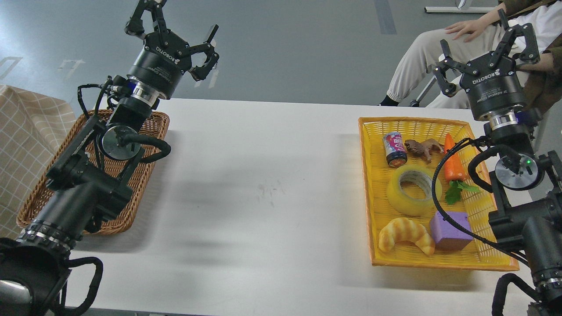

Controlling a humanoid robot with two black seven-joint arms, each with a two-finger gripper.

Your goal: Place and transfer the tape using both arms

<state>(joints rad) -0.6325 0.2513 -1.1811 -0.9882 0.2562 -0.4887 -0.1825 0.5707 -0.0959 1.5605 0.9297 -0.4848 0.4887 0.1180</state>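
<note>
The tape (414, 190), a translucent yellow roll with a pale core, lies flat in the middle of the yellow basket (367, 175) on the right of the table. My right gripper (485, 41) is raised beyond the basket's far right corner, open, fingers spread and holding nothing. Far from the tape, my left gripper (173, 26) hangs open and empty above the far end of the brown wicker tray (145, 173). A black cable of the right arm crosses the basket's right side.
In the yellow basket also lie a small can (394, 149), a brown toy animal (423, 148), a toy carrot (452, 162), a croissant toy (406, 235) and a purple block (450, 229). A seated person (439, 48) is behind the table at the right. A checked cloth (26, 131) hangs at the left.
</note>
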